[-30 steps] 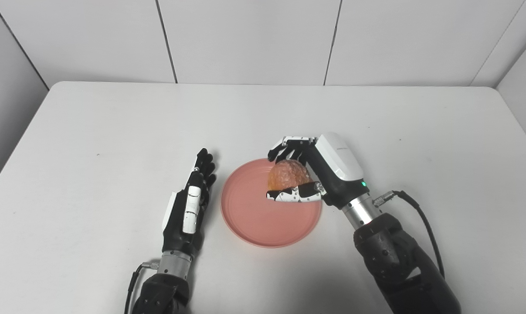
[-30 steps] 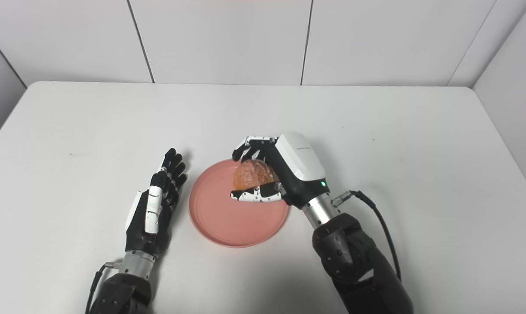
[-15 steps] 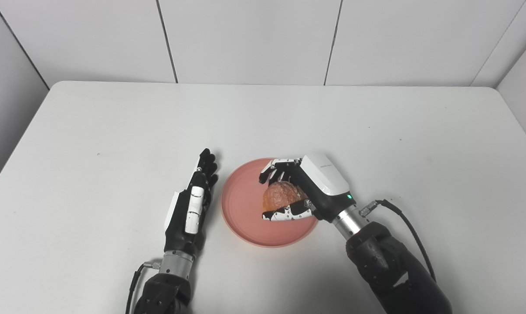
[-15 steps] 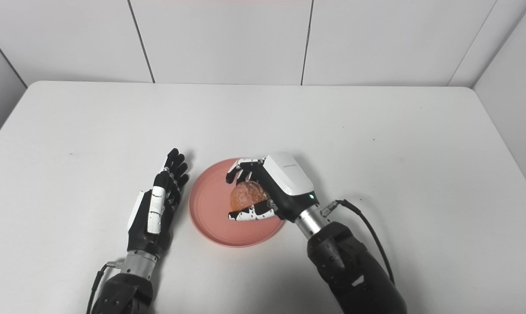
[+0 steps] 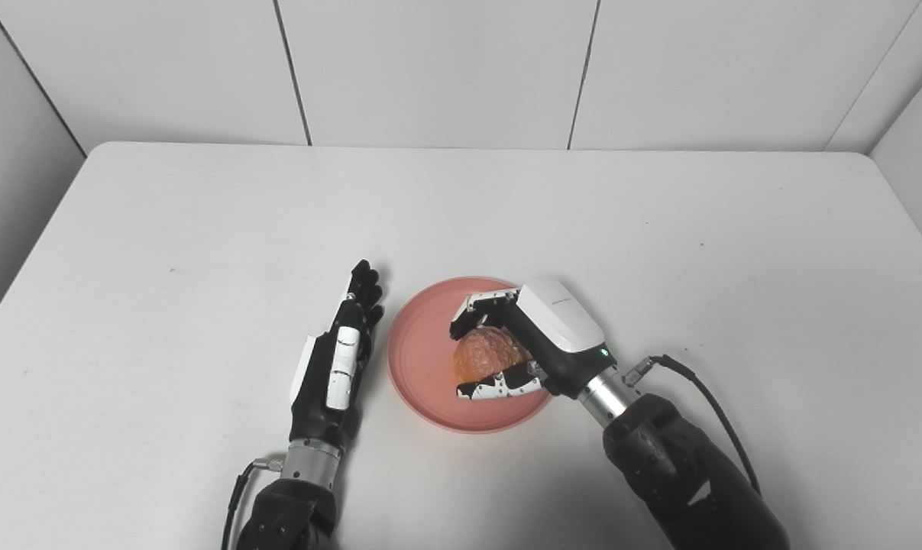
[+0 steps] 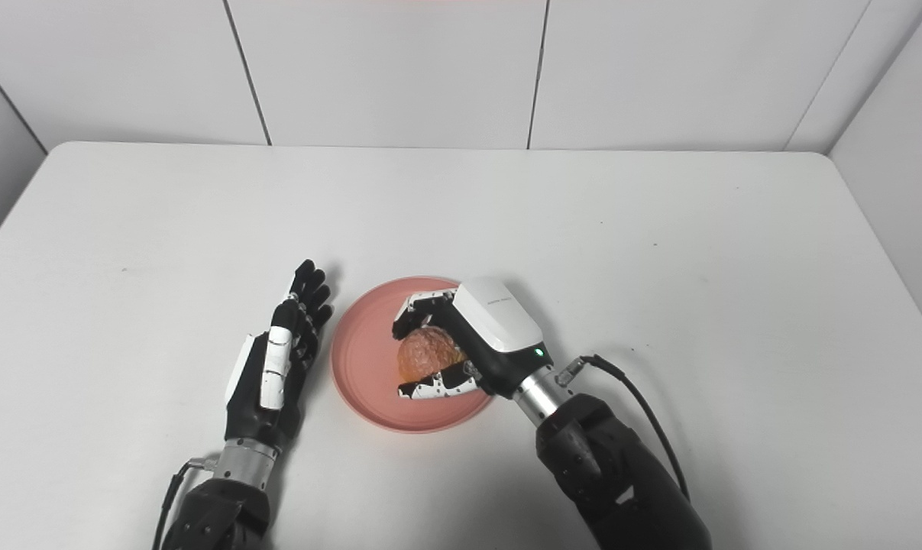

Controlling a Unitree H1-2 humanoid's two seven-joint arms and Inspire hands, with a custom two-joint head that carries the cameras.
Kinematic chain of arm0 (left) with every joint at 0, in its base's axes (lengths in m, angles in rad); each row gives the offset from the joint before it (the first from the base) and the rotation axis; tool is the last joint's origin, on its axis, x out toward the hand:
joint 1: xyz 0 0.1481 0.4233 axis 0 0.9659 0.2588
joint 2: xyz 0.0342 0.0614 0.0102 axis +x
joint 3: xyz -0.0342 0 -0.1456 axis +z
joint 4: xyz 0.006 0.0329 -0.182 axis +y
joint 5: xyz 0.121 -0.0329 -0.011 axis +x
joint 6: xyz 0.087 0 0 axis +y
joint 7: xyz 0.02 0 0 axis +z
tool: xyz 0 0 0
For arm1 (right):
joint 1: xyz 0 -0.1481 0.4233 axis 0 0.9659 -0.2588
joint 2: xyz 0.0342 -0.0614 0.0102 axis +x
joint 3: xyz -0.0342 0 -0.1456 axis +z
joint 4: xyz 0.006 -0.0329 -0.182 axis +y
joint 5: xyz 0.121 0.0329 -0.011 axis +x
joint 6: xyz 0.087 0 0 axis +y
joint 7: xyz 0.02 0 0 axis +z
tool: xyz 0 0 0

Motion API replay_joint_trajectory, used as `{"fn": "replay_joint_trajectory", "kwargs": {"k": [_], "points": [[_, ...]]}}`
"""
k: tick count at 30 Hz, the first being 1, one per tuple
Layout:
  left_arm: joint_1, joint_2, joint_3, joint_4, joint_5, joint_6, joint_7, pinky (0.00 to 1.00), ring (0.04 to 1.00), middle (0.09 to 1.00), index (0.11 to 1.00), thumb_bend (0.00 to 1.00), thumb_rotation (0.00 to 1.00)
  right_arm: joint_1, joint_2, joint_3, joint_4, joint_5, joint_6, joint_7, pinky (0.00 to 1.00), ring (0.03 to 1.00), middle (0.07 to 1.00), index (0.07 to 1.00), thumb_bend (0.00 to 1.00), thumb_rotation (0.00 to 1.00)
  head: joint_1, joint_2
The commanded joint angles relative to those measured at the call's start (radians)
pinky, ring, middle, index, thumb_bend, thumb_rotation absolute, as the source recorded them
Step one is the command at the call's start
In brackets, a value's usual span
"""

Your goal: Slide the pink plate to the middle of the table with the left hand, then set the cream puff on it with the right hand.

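The pink plate (image 5: 422,367) lies near the middle of the white table, close to the front. My right hand (image 5: 533,344) is over the plate, shut on the golden-brown cream puff (image 5: 485,354), which sits low over the plate's centre; whether it touches the plate I cannot tell. My left hand (image 5: 337,359) is open with fingers straight, resting on the table just left of the plate's rim, apart from it. The same scene shows in the right eye view, with the plate (image 6: 365,367), the puff (image 6: 424,354), the right hand (image 6: 480,336) and the left hand (image 6: 276,365).
The white table (image 5: 201,229) is bounded by white wall panels at the back and sides. A black cable (image 5: 705,389) loops from my right wrist over the table.
My right hand has carried the cream puff from the plate's far right rim down and toward the plate's centre. The left hand and the plate have not moved.
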Motion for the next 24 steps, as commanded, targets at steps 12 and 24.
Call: {"fn": "replay_joint_trajectory", "kwargs": {"k": [12,24], "points": [[0.016,-0.012,-0.005,0.019,0.005,0.015,0.005,1.0,1.0,1.0,1.0,0.67,1.0,-0.043,-0.034,-0.009,-0.059,0.019,-0.105,0.034,0.93,0.939,0.934,0.895,0.67,0.7,0.0,0.001],[0.01,-0.006,-0.003,0.027,0.002,0.016,0.001,1.0,1.0,1.0,1.0,0.71,1.0,-0.046,-0.039,-0.031,-0.054,0.031,-0.139,0.036,1.0,0.973,0.97,0.913,0.7,0.81,0.0,0.001]]}}
